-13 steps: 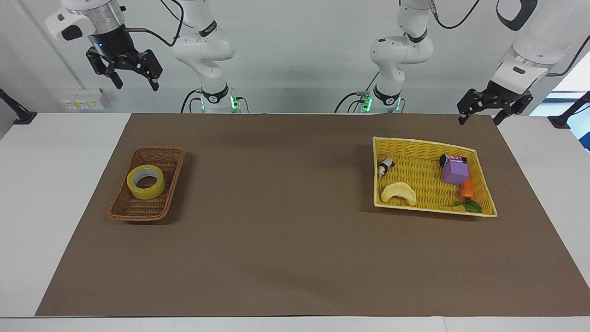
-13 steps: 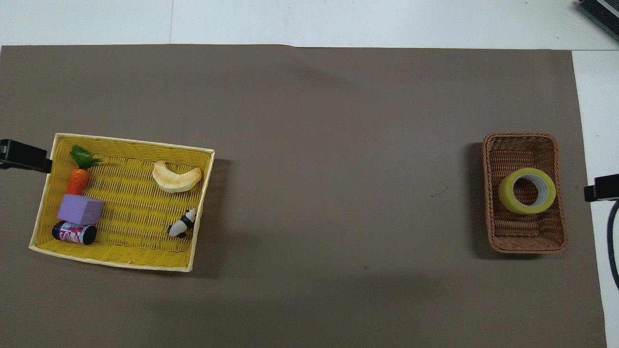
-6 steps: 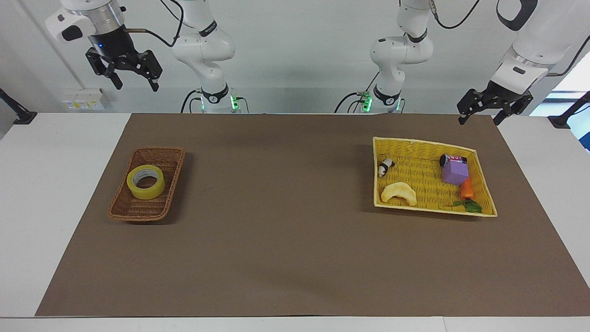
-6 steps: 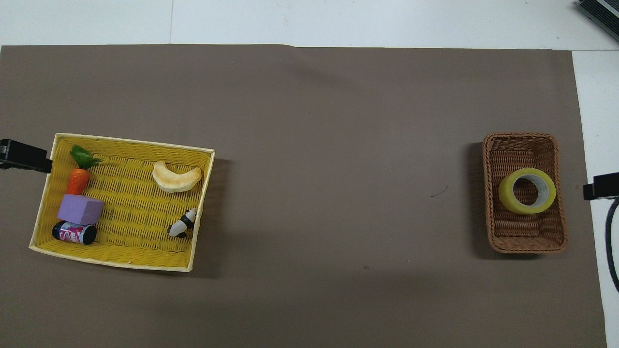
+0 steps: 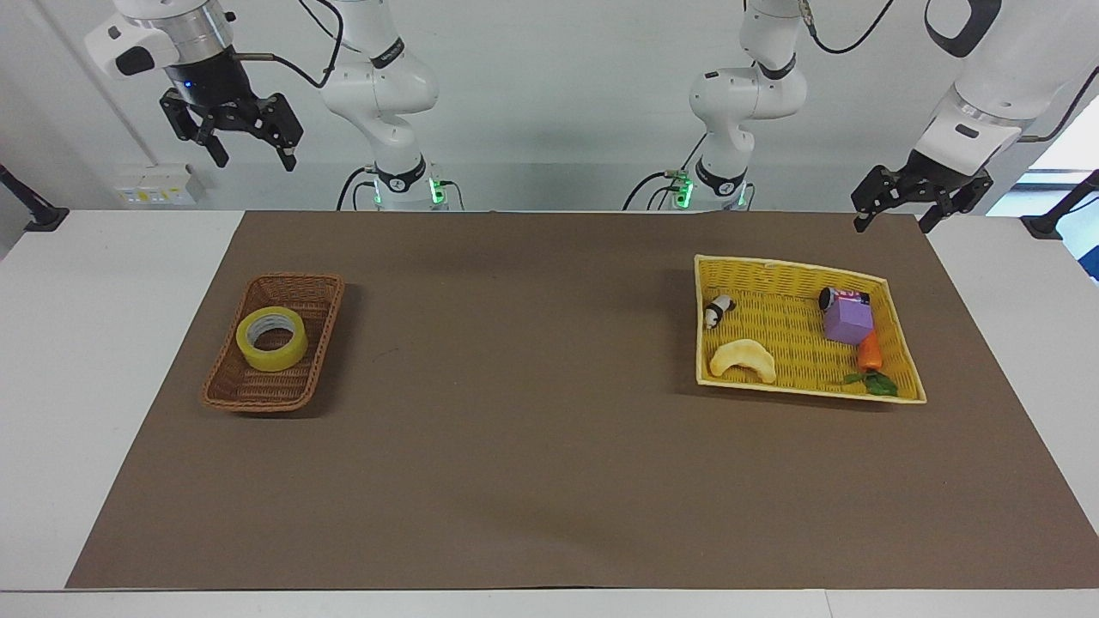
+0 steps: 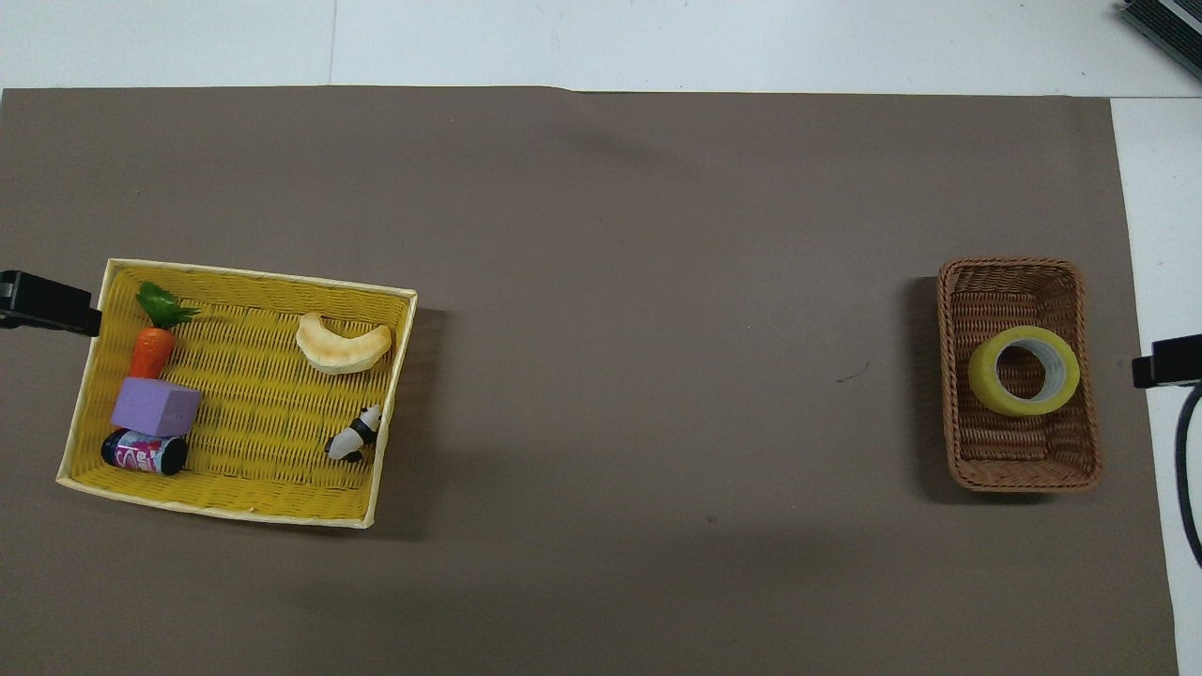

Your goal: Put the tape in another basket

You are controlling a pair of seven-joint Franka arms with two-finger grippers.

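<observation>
The tape (image 5: 272,338), a thick yellow roll with a pale core, lies flat in the small brown wicker basket (image 5: 258,396) at the right arm's end of the table. Both also show in the overhead view: the tape (image 6: 1024,371) and the basket (image 6: 1009,265). My right gripper (image 5: 255,159) is open and empty, high in the air over the table's edge by the robots, well above the basket. My left gripper (image 5: 893,225) is open and empty, high above the mat's edge next to the yellow basket.
A larger flat yellow basket (image 5: 790,268) at the left arm's end holds a pale crescent piece (image 5: 743,359), a toy panda (image 5: 718,310), a purple block (image 5: 847,319), a small can (image 5: 831,297) and a carrot (image 5: 870,352). A brown mat (image 5: 515,386) covers the table between the baskets.
My right gripper has not moved. The tape, both baskets and the left arm have not moved.
</observation>
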